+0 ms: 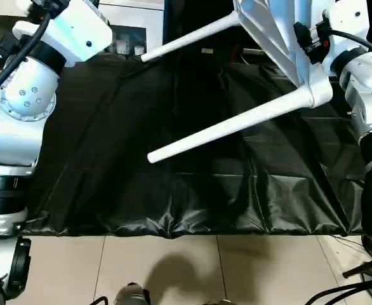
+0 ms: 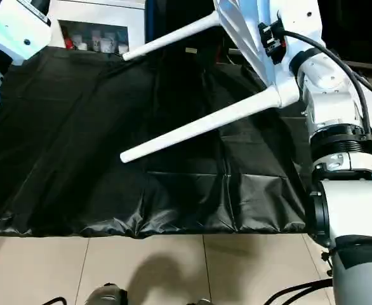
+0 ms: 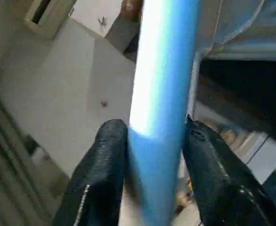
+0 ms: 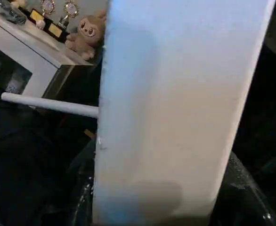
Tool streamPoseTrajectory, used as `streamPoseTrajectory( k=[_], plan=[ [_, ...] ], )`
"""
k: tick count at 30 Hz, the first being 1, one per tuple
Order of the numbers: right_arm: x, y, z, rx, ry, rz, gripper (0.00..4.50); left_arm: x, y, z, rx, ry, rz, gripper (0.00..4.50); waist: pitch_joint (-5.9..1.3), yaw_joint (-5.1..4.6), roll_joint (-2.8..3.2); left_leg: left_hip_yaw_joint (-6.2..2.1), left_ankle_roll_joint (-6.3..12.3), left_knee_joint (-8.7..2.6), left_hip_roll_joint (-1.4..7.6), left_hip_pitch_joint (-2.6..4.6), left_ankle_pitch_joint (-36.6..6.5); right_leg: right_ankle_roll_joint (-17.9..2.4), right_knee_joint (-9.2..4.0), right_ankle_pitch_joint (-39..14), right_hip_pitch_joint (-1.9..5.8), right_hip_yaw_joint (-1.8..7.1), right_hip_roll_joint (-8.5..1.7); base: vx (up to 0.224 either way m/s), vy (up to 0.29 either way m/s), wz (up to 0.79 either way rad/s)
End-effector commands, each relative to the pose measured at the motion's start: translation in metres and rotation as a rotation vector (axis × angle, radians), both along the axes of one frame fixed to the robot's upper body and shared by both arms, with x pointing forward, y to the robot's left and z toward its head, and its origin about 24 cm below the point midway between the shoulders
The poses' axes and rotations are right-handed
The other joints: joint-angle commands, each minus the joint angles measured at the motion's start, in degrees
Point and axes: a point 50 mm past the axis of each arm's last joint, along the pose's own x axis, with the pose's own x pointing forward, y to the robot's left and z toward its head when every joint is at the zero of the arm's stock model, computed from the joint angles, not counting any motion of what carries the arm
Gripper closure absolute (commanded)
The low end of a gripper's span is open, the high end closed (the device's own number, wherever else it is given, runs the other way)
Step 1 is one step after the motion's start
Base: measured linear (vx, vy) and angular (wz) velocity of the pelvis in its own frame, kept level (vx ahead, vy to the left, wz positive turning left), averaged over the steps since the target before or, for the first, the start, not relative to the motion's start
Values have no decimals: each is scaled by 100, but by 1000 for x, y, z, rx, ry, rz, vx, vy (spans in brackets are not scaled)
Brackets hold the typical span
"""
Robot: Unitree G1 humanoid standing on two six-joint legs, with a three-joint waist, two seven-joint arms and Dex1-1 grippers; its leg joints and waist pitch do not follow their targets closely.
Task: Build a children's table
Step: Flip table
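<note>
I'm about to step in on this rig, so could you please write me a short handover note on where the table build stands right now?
Left claw: closed around an attached table leg.
Right claw: grips the table top by its edge, holding it tilted above the black cloth.
Done: all four legs sit in corner sockets, two pointing out over the cloth.
Left: stand the table up.
</note>
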Motion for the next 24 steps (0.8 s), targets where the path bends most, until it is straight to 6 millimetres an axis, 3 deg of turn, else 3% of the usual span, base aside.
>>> streamPoseTrajectory(
  k=[1, 2, 6, 7, 14, 18, 19, 21, 23, 24],
  plan=[
    [-6, 22, 22, -185, -115, 133, 276, 6, 5, 4, 21, -7, 60, 228, -484, -26, -12, -133, -70, -342, 252, 203, -826, -949, -393, -587, 306, 292, -447, 0, 0, 0],
    [-6, 23, 22, -186, -115, 134, 277, 7, 6, 4, 20, 0, 62, 207, -491, -45, 0, -139, -69, -346, 254, 206, -781, -975, -385, -523, 310, 289, -458, 0, 0, 0],
    [-6, 25, 24, -197, -127, 140, 277, 12, 6, -2, -2, 45, 50, 205, -483, -53, 8, -131, -78, -345, 254, 211, -793, -1066, -386, -445, 309, 292, -457, 0, 0, 0],
    [-6, 25, 24, -198, -129, 140, 277, 12, 5, -3, -7, 49, 44, 236, -489, -49, 10, -132, -80, -345, 258, 214, -787, -1076, -381, -423, 313, 291, -461, 0, 0, 0],
    [-7, 23, 29, -218, -143, 136, 276, 5, -11, -9, -29, 70, -55, 278, -486, -55, 20, -135, -98, -345, 267, 216, -829, -1104, -385, -413, 318, 292, -466, 0, 0, 0],
    [-7, 24, 34, -247, -153, 137, 277, 1, -26, -29, -54, 132, -137, 290, -475, -48, 18, -126, -91, -346, 266, 220, -922, -1101, -402, -515, 307, 291, -456, 0, 0, 0],
    [-7, 26, 40, -272, -165, 138, 277, -2, -33, -44, -75, 185, -173, 291, -473, -39, 23, -124, -88, -344, 262, 225, -955, -1088, -410, -572, 301, 291, -454, 0, 0, 0],
    [-7, 27, 50, -291, -184, 137, 277, -5, -38, -62, -161, 247, -204, 291, -447, -41, -4, -123, -110, -350, 266, 225, -1153, -1058, -450, -905, 287, 288, -457, 0, 0, 0],
    [-7, 29, 58, -301, -194, 140, 277, -6, -39, -74, -227, 290, -209, 291, -439, -32, 7, -130, -116, -352, 269, 226, -1292, -1025, -473, -1132, 276, 284, -456, 0, 0, 0],
    [-8, 31, 66, -310, -210, 142, 277, -5, -36, -85, -305, 321, -198, 291, -436, -23, -31, -120, -96, -344, 270, 245, -1406, -948, -492, -1336, 254, 288, -463, 0, 0, 0]
  ],
)
